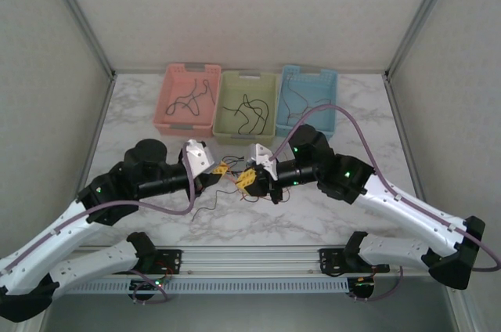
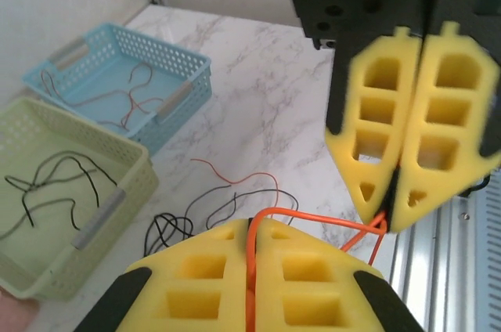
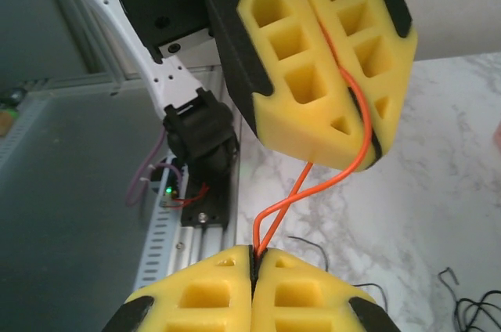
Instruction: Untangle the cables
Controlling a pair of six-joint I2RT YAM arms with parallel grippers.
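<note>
While both hands are clamped on one orange cable [image 2: 313, 216], the weak spot is the short loop strung between them. The left hand [image 2: 252, 226] has the wire pinched in the seam of its yellow pads [image 2: 203, 273]. The right hand [image 2: 389, 218] is closed on it at the very tips, just beside the left one, over the middle of the bench [image 1: 133, 120].

A grip that far out on soft foam looks easy to lose, so a sideways tug could slide the wire free. If the hands part too briskly, the loop goes taut and the thin cable could stretch or snap. They are also close enough that a small turn might knock pad against pad.

Below them a loose knot of dark cables [image 2: 176, 226] lies on the bench. I can't tell whether the orange one runs through it. If it does, lifting could cinch the knot or drag the bundle towards the near edge, away from the green basket [image 2: 117, 199] and the blue basket [image 2: 176, 81] on the far side.
</note>
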